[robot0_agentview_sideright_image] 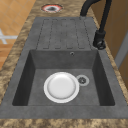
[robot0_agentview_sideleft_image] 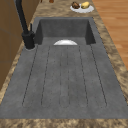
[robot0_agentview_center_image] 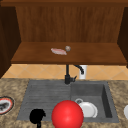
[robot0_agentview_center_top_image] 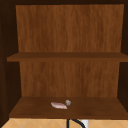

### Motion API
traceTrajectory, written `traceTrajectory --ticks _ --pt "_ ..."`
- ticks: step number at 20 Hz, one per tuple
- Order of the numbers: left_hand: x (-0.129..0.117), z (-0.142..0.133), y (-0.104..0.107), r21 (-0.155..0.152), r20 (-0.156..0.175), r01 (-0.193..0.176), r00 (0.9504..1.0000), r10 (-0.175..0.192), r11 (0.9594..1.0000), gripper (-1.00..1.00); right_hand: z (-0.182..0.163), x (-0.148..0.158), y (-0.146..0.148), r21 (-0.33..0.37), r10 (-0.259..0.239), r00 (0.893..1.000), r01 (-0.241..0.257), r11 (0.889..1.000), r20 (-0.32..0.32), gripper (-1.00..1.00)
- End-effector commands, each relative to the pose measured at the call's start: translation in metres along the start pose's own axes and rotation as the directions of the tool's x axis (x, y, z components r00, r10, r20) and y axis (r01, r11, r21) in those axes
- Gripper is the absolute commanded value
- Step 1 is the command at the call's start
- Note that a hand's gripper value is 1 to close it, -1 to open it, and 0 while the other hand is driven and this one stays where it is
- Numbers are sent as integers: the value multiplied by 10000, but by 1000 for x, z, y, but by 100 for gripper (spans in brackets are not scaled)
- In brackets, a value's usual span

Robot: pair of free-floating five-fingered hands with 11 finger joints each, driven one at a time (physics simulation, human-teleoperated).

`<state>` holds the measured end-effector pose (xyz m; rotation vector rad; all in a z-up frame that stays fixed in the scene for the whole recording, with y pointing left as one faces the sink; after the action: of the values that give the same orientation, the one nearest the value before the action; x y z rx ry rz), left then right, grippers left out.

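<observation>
While the left robot hand hangs low over the front edge of the dark grey stone sink, just beside a big shiny red ball, it seems not to hold anything. It shows as a dark shape, so I cannot tell if it is spread or pressed together. The ball is between this robot hand and the round white ceramic plate. This plate lies flat on the bottom of the basin, close to the drain and well apart from the robot hand.

In my judgement the work is at an early point: the white plate is not yet grasped or lifted.

On the speckled brown countertop, at the left of the sink, rests a red-rimmed round plate. Above the black faucet, the lower wooden shelf carries a flat pink piece and a small grey round thing just beside it.
</observation>
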<state>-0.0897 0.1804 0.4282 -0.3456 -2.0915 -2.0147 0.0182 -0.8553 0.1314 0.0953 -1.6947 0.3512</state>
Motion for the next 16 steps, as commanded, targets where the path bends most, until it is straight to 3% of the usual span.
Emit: traceTrajectory --ticks 1,10,13,16 --pt "0 0 0 0 0 0 10000 0 10000 0 0 0 0 0 -3 10000 3 10000 0 -100" --pt "0 0 0 0 0 0 10000 0 10000 0 8 -15 -30 138 -322 9995 323 9994 -20 -100" --pt "0 0 0 0 0 0 10000 0 10000 0 6 -46 -18 75 -329 9994 328 9994 110 -100" --pt "0 0 0 0 0 0 10000 0 10000 0 -21 -62 5 -244 -549 9984 551 9982 115 -100"
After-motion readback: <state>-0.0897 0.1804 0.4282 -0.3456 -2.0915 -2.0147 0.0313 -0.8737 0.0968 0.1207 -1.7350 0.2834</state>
